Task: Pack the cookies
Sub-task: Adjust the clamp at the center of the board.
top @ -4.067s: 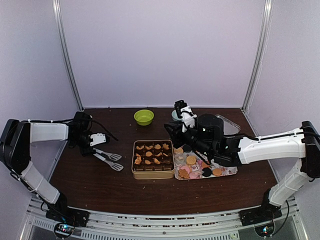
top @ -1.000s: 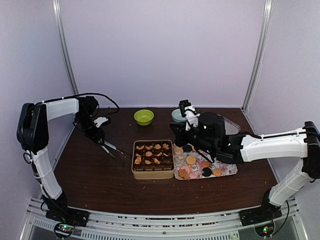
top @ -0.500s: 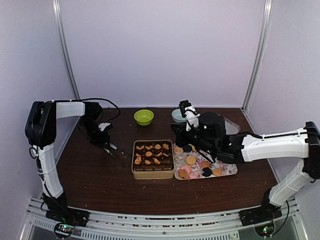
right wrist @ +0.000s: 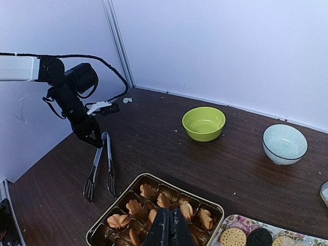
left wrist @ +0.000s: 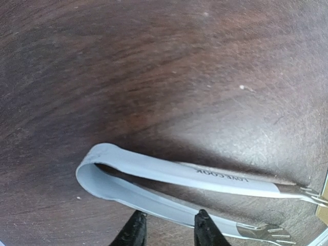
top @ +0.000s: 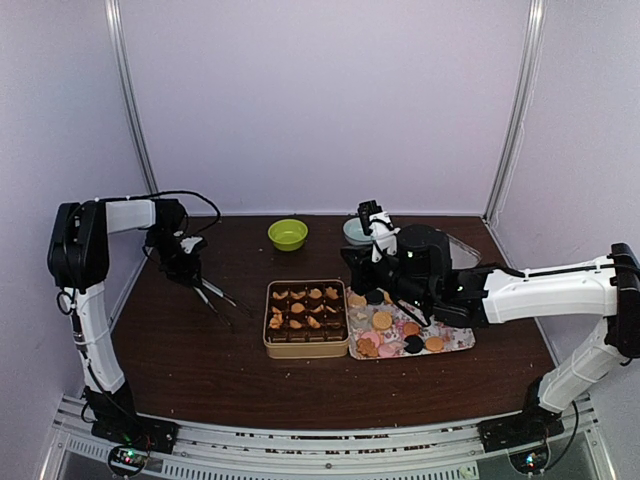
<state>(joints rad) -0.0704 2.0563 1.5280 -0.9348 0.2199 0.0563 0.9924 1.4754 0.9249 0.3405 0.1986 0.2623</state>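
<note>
The cookies (top: 383, 320), round tan, pink and black ones, lie on a flowered tray (top: 458, 344) right of a tan tin (top: 306, 349). Tan flower-shaped biscuits (right wrist: 119, 221) sit in the tin's dark cups. Three tray cookies show in the right wrist view (right wrist: 233, 237). Metal tongs (top: 216, 298) lie on edge left of the tin. My left gripper (left wrist: 170, 230) is open, its fingertips astride the lower arm of the tongs (left wrist: 154, 171) near the bend. My right gripper (right wrist: 169, 229) is shut and empty, hovering over the tin's right side (top: 358, 272).
A green bowl (top: 287, 234) and a pale striped bowl (right wrist: 284, 143) stand behind the tin. A clear lid (top: 460, 248) lies at the back right behind my right arm. Walls and frame posts close in the dark table (top: 250, 390).
My left arm swung in from the left to the tongs, which turned from flat onto their edge. In the last half second the left gripper drew back slightly leftward. The right arm hardly moved.
</note>
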